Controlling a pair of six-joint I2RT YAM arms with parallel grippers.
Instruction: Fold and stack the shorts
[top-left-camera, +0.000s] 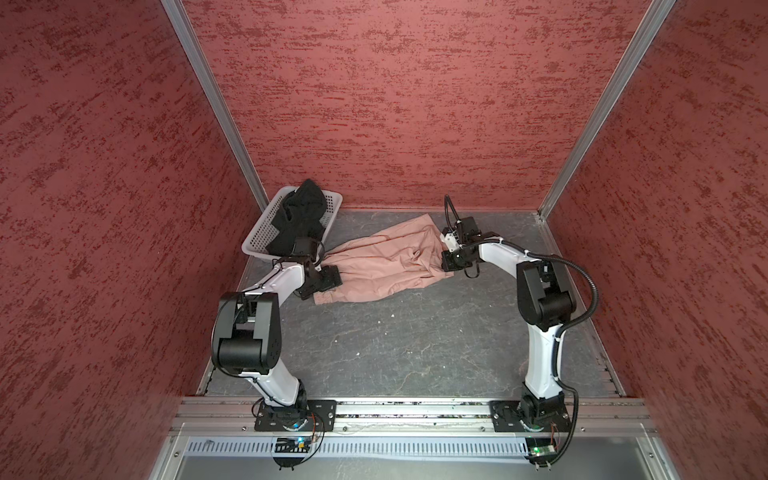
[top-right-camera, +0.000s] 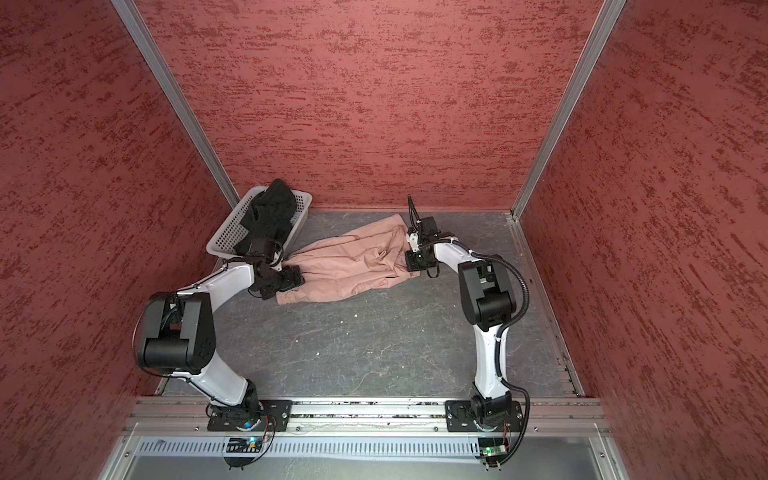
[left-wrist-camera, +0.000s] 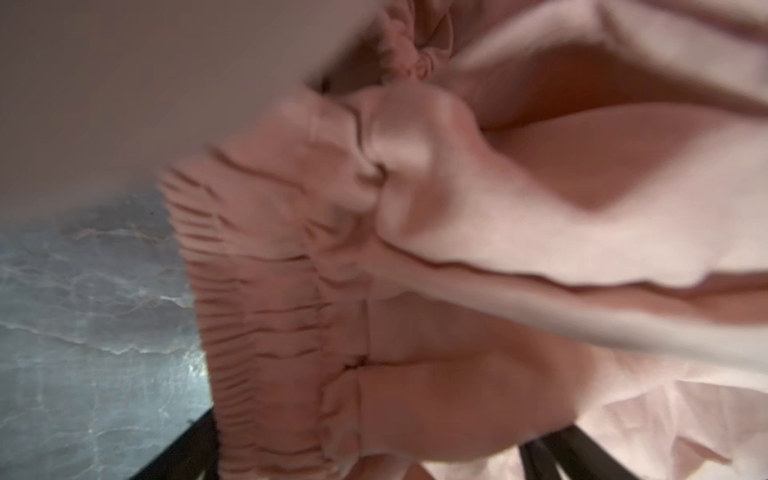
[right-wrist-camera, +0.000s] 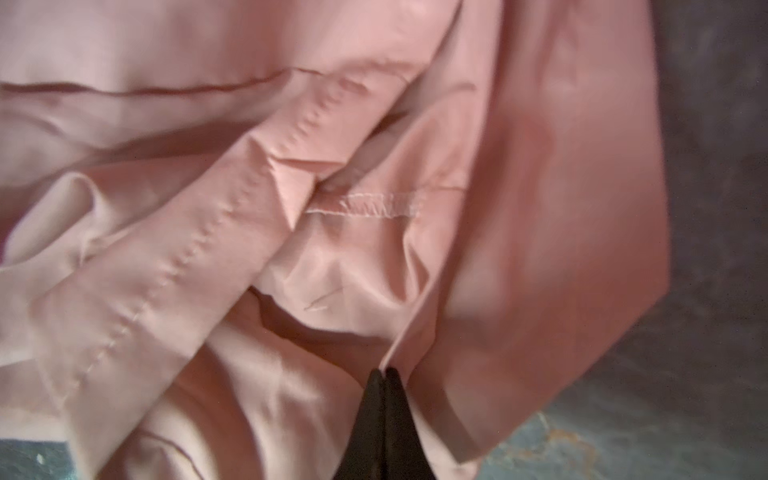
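Plain dusty pink shorts (top-left-camera: 386, 266) are lying on the worktop (top-left-camera: 415, 340), which is showing dark grey with pale marbled veins. Plain black shorts (top-left-camera: 301, 212) are sitting in a white perforated basket (top-left-camera: 257, 239) at its far left corner.

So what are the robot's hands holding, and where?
The right gripper pinches the pink shorts by a thin fold of cloth. The left gripper stands open around their waistband, not clamped.
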